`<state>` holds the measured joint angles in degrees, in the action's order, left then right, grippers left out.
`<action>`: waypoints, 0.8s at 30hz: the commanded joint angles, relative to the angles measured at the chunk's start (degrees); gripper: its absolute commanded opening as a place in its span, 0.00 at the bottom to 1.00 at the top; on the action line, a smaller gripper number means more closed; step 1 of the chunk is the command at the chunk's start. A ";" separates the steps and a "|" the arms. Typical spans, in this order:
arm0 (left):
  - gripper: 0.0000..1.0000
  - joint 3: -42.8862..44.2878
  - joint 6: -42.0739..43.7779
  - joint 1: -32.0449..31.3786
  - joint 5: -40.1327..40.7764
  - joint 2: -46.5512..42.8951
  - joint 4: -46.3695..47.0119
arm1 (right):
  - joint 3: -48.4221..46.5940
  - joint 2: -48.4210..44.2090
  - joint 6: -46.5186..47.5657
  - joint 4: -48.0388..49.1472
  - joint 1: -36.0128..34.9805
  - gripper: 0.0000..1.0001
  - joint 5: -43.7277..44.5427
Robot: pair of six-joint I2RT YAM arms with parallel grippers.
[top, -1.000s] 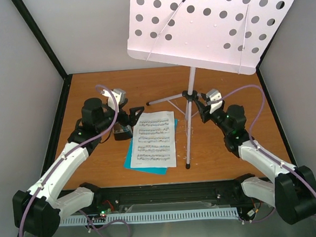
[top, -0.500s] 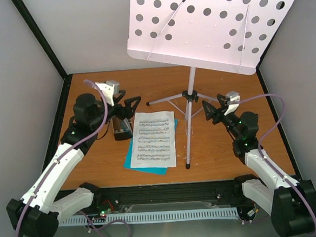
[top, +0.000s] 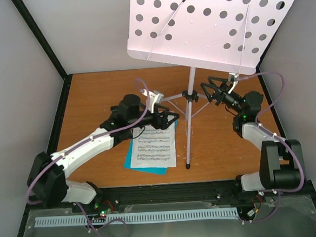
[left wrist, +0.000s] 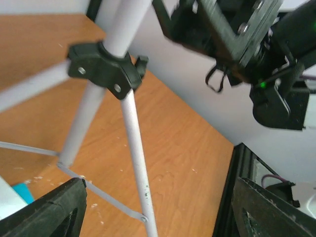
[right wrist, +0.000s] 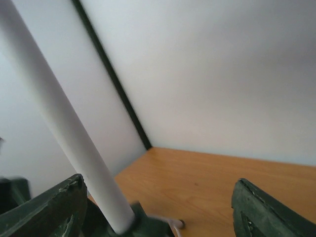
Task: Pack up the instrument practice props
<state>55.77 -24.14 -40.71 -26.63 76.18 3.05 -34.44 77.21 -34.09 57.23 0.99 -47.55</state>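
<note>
The silver music stand's pole rises from a black collar to the white perforated desk. My left gripper is open beside the tripod. In the left wrist view one thin leg runs down between its fingers without touching them. My right gripper is open just right of the collar. In the right wrist view the pole stands close to its left finger. White sheet music lies on a teal folder on the table.
The wooden table is boxed in by grey walls at the back and both sides. The stand's desk overhangs the back right. The near tripod leg's foot rests right of the sheets. The right arm's wrist shows in the left wrist view.
My left arm swung right from the table's left side to the tripod legs. My right gripper opened, drew back from the pole, then moved up beside the collar.
</note>
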 commanded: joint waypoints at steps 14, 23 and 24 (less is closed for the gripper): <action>0.67 7.69 -0.73 -5.07 -9.58 18.27 8.98 | -20.82 15.38 -24.23 31.30 -3.38 0.56 -20.60; 0.64 9.48 -0.79 -5.07 -9.59 23.02 8.77 | -27.13 20.37 -31.99 38.96 -4.92 0.49 -23.35; 0.63 9.59 -0.84 -5.08 -9.19 23.38 8.81 | -27.31 20.42 -31.86 38.73 -5.04 0.49 -23.37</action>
<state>62.54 -26.28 -45.34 -35.66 97.69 10.72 -59.99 97.12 -63.22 85.19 -3.18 -68.53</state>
